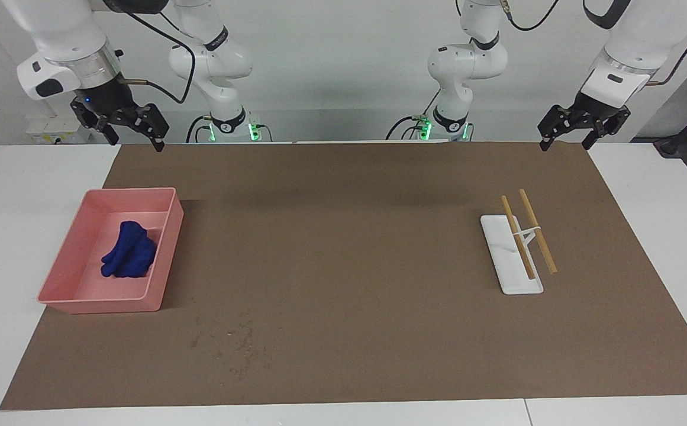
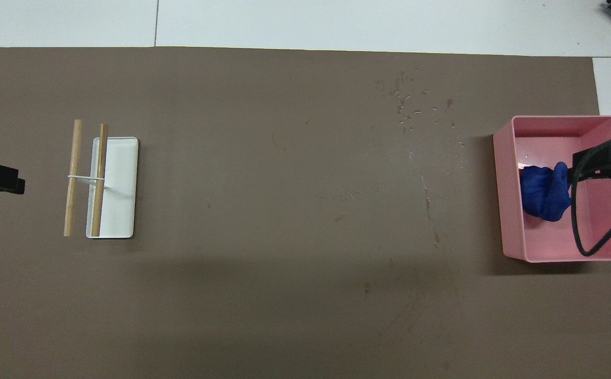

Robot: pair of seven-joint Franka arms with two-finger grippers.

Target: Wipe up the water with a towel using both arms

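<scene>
place: probably robotics lab | evidence: two white arms (image 1: 461,65), brown mat (image 1: 349,266), white wall (image 1: 343,53)

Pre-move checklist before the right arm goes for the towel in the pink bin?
1. Towel lies crumpled in the pink bin, uncovered: ok.
2. Right gripper open, empty, up in the air at the right arm's end of the table: ok.
3. Left gripper open, empty, waiting over the mat's edge: ok.
4. Rack with two wooden rods stands at the left arm's end, apart from the bin: ok.
5. Water patch on the mat, farther from the robots than the bin: ok.
</scene>
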